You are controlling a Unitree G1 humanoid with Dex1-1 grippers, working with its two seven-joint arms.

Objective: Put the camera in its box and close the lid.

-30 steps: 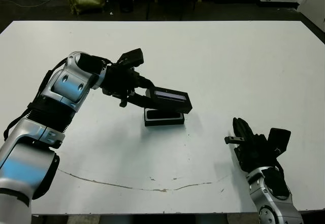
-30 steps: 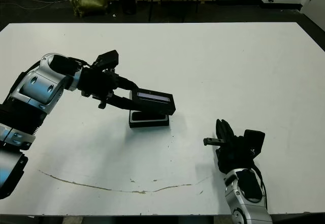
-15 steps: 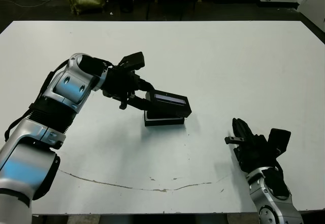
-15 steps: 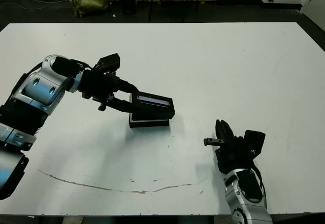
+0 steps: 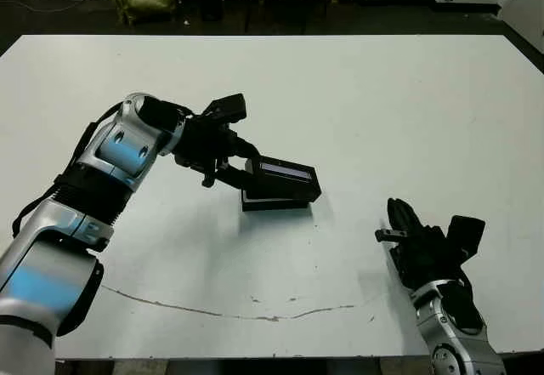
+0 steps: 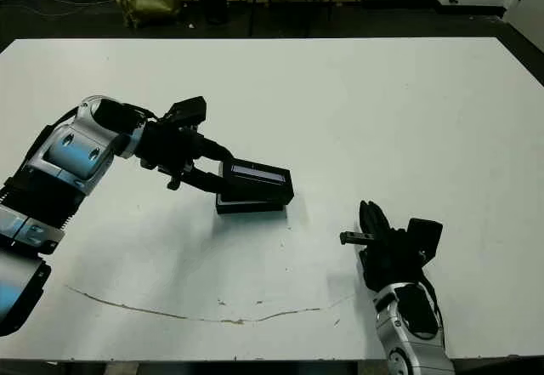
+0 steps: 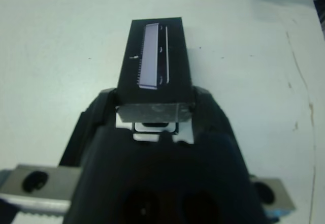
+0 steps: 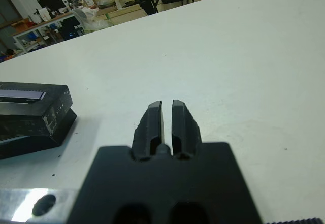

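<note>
the left gripper (image 5: 236,173) clamps the near end of the lid (image 5: 283,178), one black finger on each long side, as the left wrist view shows plainly, with the pale grey window strip (image 7: 151,55) running away from the gripper along the lid's top. the lid sits over the box (image 5: 274,200), tilted a little so the end in the gripper rides higher than the far end; its far end looks to rest on or just above the box, though whether they touch cannot be told. only the box's front wall and a thin pale line of its inside show beneath the lid (the camera itself cannot be seen in the head views, hidden under the lid if it is there). the right gripper (image 5: 398,226) rests on the white worktop (image 5: 382,103) well apart from the box, its two fingers (image 8: 155,120) pressed nearly together with nothing between them; from its wrist view the lid and box lie off to one side
</note>
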